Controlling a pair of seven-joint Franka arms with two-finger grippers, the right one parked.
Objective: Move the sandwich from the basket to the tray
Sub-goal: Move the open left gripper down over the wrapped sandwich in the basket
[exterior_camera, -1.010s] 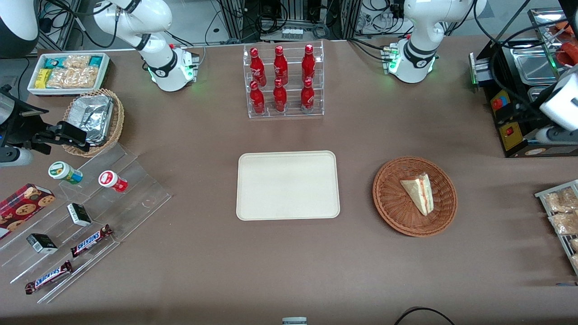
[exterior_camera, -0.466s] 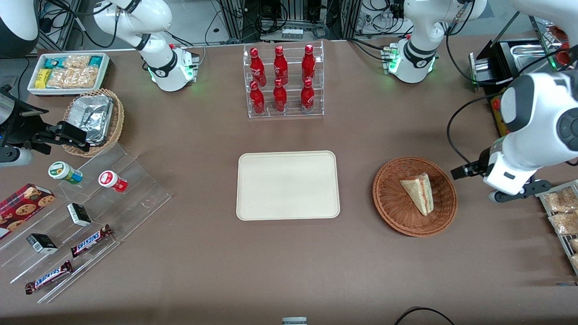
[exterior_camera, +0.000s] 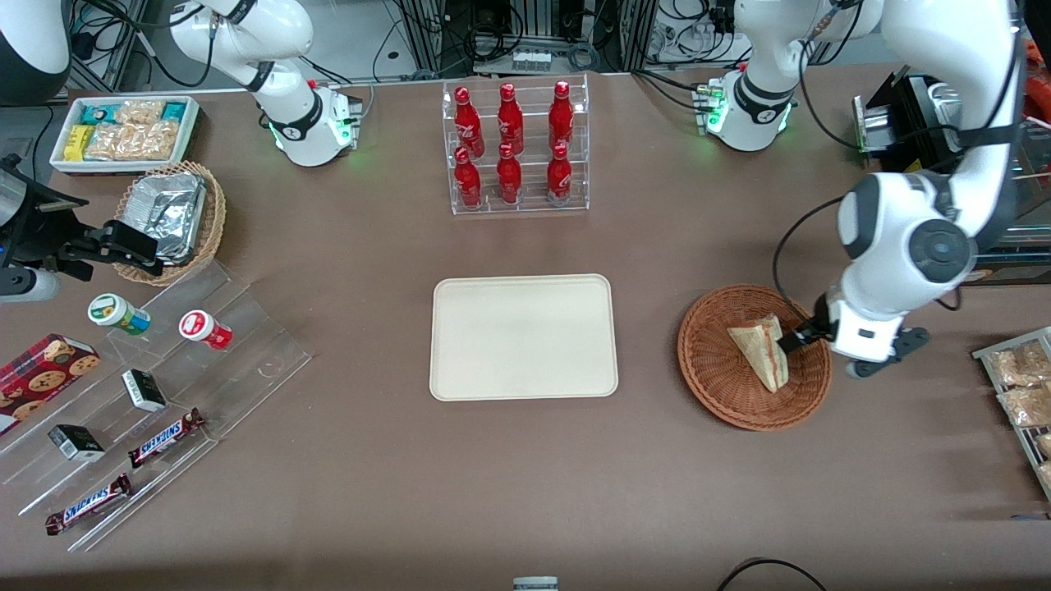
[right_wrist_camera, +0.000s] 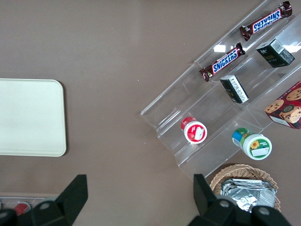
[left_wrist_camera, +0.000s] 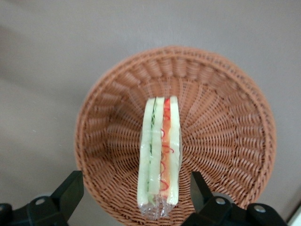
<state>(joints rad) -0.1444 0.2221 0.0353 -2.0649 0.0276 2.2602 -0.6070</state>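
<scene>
Since the earlier frame, gripper (left_wrist_camera: 133,197) brought over basket (exterior_camera: 722,394), fingers spread above sandwich (left_wrist_camera: 160,160); approach judged underway, descent and closing needed before tray (exterior_camera: 460,386).

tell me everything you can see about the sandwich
The sandwich is a small triangular wedge of pale bread in clear wrap, with red-pink, orange and green filling layers showing along its cut edge. It lies inside the basket, resting on the woven floor. The gripper hangs well above it, open, not yet touching. The tray is bare.
</scene>
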